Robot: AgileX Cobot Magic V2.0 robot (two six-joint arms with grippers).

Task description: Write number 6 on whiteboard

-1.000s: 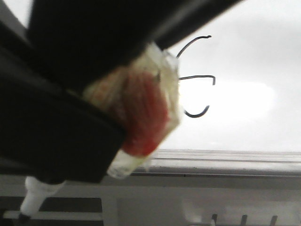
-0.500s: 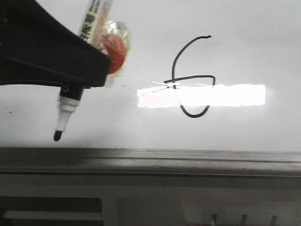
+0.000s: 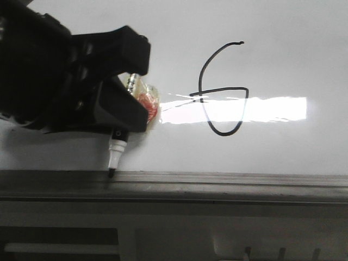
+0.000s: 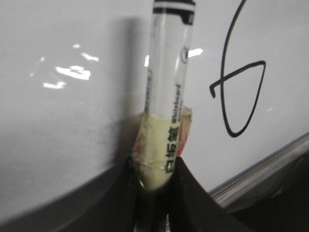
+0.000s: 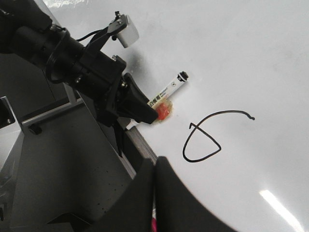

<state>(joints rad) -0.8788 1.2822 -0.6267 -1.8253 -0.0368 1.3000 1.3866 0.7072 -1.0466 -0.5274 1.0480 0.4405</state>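
The number 6 (image 3: 223, 89) is a thin black line on the glossy whiteboard (image 3: 283, 54), with a hooked stem and an angular closed loop. It also shows in the left wrist view as the 6 (image 4: 239, 82) and in the right wrist view as the 6 (image 5: 203, 142). My left gripper (image 4: 155, 169) is shut on the taped, pale-yellow marker (image 4: 166, 96). In the front view that left gripper (image 3: 128, 92) hangs left of the 6, and the marker (image 3: 118, 145) points down with its black tip at the grey rail. My right gripper (image 5: 155, 162) is shut, hovering near the board's edge.
A grey metal rail (image 3: 244, 182) runs along the board's lower edge, with a grey slotted panel (image 3: 217, 234) beneath it. A bright glare strip (image 3: 272, 109) crosses the board behind the 6. The left arm (image 5: 58, 48) carries a white block (image 5: 126, 30).
The left gripper with the marker has drawn back from the camera, uncovering the whole 6. Since half a second ago it has shifted right and down, so the tip now sits at the rail.
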